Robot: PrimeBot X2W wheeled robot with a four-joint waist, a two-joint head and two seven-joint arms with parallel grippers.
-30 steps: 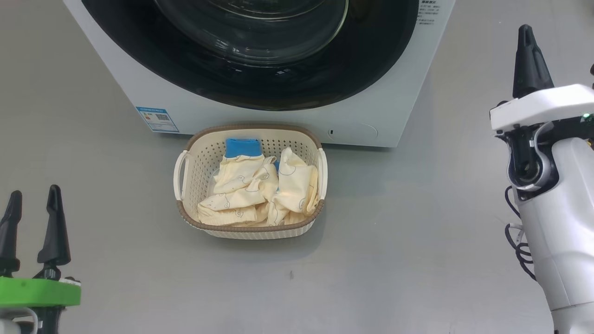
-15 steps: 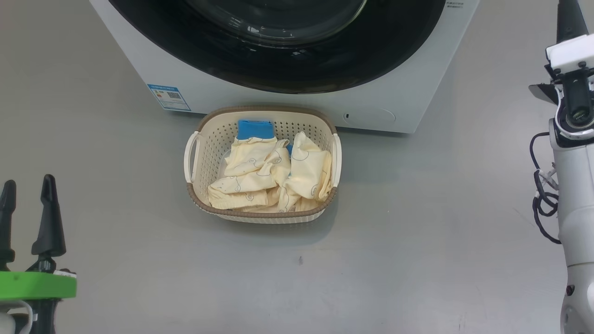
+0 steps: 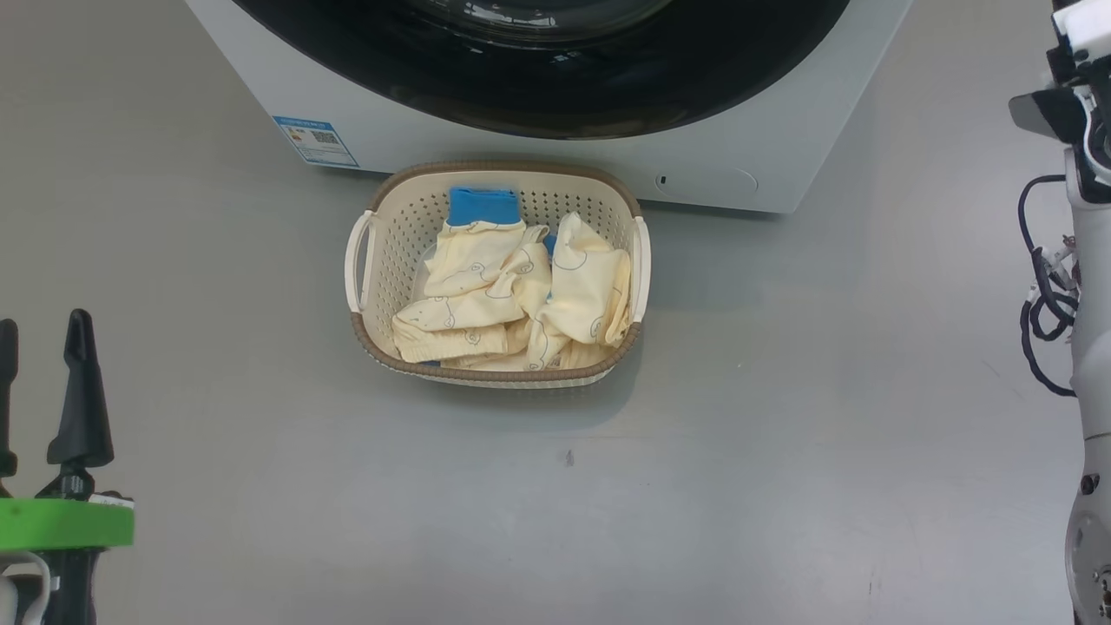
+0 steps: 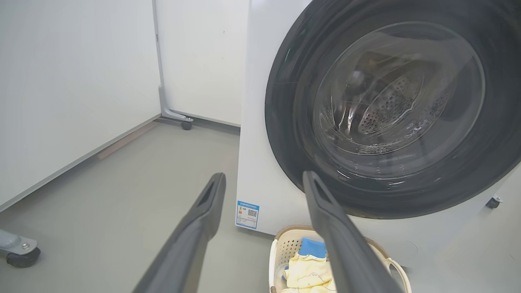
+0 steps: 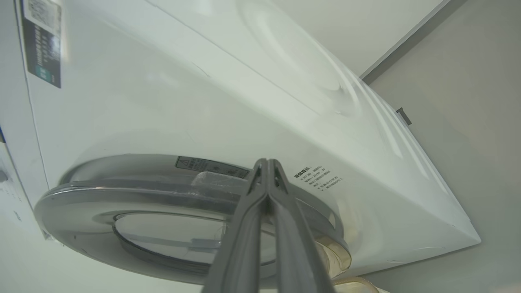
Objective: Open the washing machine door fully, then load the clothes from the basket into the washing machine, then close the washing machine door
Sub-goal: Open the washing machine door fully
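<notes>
Floor (image 3: 781, 451): grey, smooth, matte; faint scuffs and one small dark speck (image 3: 569, 457).
Walls: white panels (image 4: 73, 81), plain, meeting at a corner; a pale strip (image 4: 122, 140) runs along the foot of the left one.
Post (image 4: 159, 73): grey, upright at the corner, on a foot with a dark caster (image 4: 187, 125).
Second caster (image 4: 23, 257): dark, on a grey bracket, at the lower left of the left wrist view.
Light: soft and even, with diffuse shadows on the floor.

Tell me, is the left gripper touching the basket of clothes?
Apart. The head view shows grey floor between the left gripper at lower left and the basket.
</notes>
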